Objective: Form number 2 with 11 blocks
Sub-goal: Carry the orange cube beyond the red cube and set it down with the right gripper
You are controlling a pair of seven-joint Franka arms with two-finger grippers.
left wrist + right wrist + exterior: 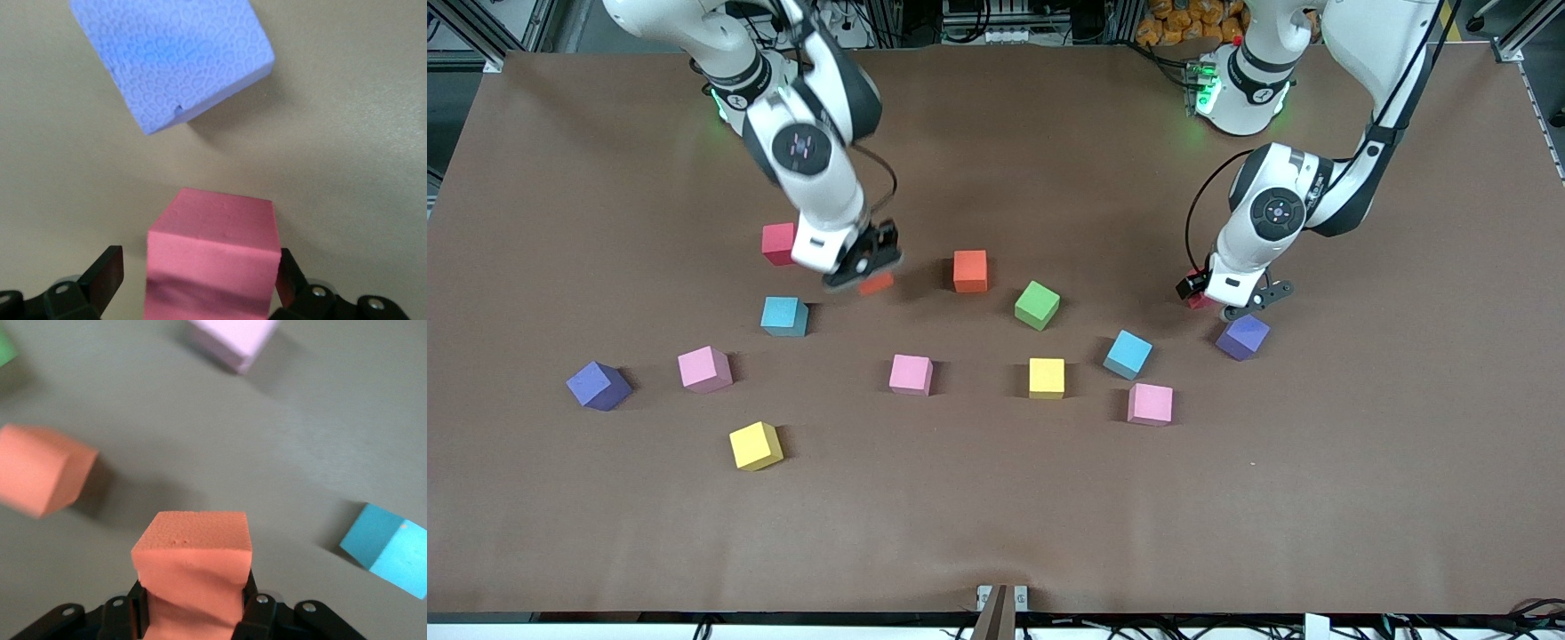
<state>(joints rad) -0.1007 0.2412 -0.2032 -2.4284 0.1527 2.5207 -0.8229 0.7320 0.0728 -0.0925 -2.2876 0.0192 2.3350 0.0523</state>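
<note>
Front view: the blocks lie scattered and apart across the middle of the brown table [996, 533]; no part of the number 2 is assembled yet. The right gripper [864, 267] hangs over the table between the red block [779, 243] and the second orange block [970, 270], clamped on an orange block [877, 284]. A blue block [784, 316] sits nearer the camera than the red one. Nearer still come a pink block [704, 368], a second pink block [911, 373], a yellow block [1047, 377] and a third pink block [1150, 404]. A green block [1037, 305], another blue block [1128, 354] and another yellow block [755, 445] complete the set. 2 purple blocks, one [1242, 337] near the left gripper [1232, 302] and one [598, 385] toward the right arm's end, are spare.

Left wrist view: the left gripper's fingers [103, 273] stand apart on either side of a pinkish-red block [212, 257], not pressing it. The purple block [175, 57] lies just beside it, tilted.

Right wrist view: the right gripper's fingers [257, 613] are squeezed on the orange block [193, 573], whose sides visibly pinch inward.

Judgement: the blocks look like light, soft foam with a matte, grippy skin. Hold them on 2 flat opposite faces, low and centred; a hard squeeze deforms them, which may skew placement.
</note>
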